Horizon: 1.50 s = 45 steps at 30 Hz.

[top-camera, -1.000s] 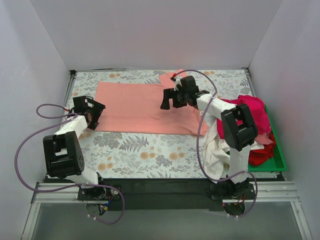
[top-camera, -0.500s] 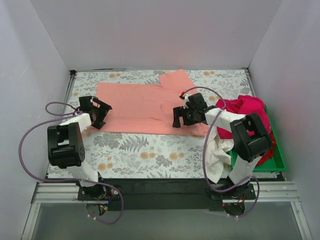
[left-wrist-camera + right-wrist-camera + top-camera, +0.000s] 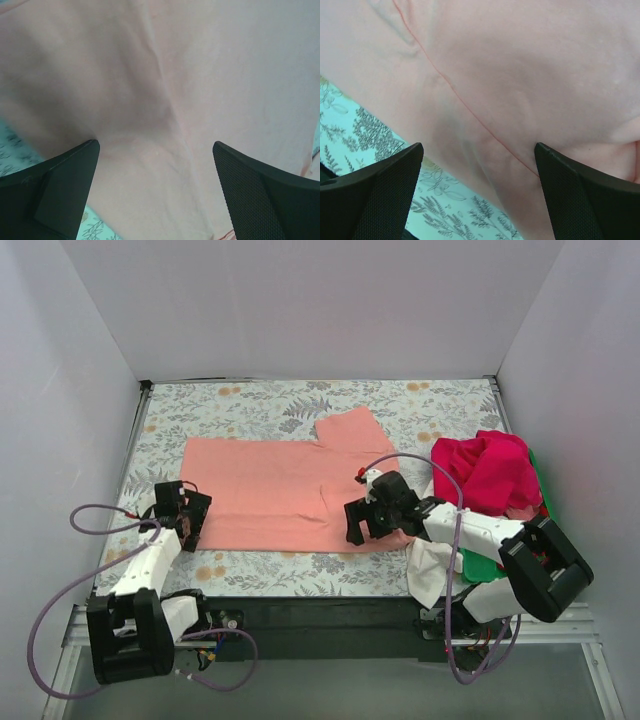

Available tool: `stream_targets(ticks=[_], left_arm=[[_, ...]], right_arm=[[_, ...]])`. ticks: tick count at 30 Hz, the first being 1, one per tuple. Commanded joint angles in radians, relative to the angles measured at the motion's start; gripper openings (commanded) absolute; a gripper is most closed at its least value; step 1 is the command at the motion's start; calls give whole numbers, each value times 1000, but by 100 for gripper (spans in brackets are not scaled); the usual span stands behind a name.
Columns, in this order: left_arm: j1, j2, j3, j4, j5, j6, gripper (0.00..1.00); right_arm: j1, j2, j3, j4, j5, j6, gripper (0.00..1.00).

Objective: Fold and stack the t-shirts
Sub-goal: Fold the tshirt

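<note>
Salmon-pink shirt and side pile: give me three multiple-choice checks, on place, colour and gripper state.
1. The salmon-pink shirt lies: A. spread flat on the table B. rolled into a ball C. hanging off the far edge.
2. In the right-hand pile, the top shirt is: A. white B. magenta C. blue.
3. The left gripper and right gripper are: A. both shut on cloth B. both open C. only the left open.
1 A, it is laid out across the floral top; 2 B, magenta sits above the white shirt; 3 B, each wrist view shows fingers wide apart over pink cloth.
</note>
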Motion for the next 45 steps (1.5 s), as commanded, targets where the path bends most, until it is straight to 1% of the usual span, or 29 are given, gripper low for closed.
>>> stream_targets(ticks=[1,3,5,7,11,13,15,16,18,19,20,21,23,24,26,27,28,29,30,31,33,34,37,41,42,43,45], left_arm=[[4,-111,-41,-154,-146,-92,97],[4,-150,-35,-162,-140,-95,98],[4,-155,-9,-187,-145,-96,98],[6,-147,46,-208,-149,-96,98],[4,-119,136,-202,-135,-66,98],[4,-86,198,-172,-128,-41,98],[6,-41,250,-144,-109,18,98],[4,20,318,-122,-90,41,98],[4,104,403,-127,-73,101,98],[4,196,443,-131,-74,115,98],[4,241,532,-141,-80,126,98],[6,285,575,-148,-88,149,98],[6,383,668,-154,-91,189,98],[7,483,755,-160,-88,204,98],[9,577,856,-182,-79,250,98],[7,673,949,-200,-74,267,98],[7,718,997,-222,-69,301,98],[7,773,1046,-243,-71,310,97],[7,860,1147,-281,-69,325,93],[9,913,1195,-306,-68,345,91],[6,995,1299,-370,-62,370,87],[7,1075,1391,-395,-66,377,86],[7,1176,1492,-438,-80,401,80],[7,1232,1516,-431,-77,419,73],[7,1241,1517,-424,-79,422,70],[9,1253,1520,-423,-79,425,65],[7,1284,1542,-440,-79,433,61]], right_arm=[[80,-47,-69,-72,29,97,98],[102,-71,-75,-72,47,117,98],[112,-91,-62,-78,57,122,98],[111,-102,-37,-88,77,119,98],[109,-105,76,-154,211,90,98],[91,-93,142,-162,233,77,98],[59,-79,205,-176,232,77,98],[21,-65,225,-176,224,73,98],[-18,-51,279,-179,213,70,98],[-51,-35,297,-178,207,47,98],[-67,-25,317,-178,201,37,98],[-82,-13,339,-178,199,27,98],[-134,33,400,-179,174,10,98],[-153,51,420,-179,158,2,98],[-199,116,487,-178,141,-15,98],[-226,139,511,-179,135,-21,98],[-240,187,537,-178,133,-22,98],[-253,211,581,-178,121,-24,98],[-276,235,607,-179,121,-30,98],[-286,278,630,-179,91,-32,98],[-314,321,692,-187,77,-33,98],[-322,356,707,-185,74,-33,98],[-349,424,768,-188,60,-38,98],[-372,504,834,-197,46,-41,98],[-380,519,859,-197,41,-42,98],[-382,548,870,-197,37,-50,98],[-385,573,893,-202,31,-56,98]])
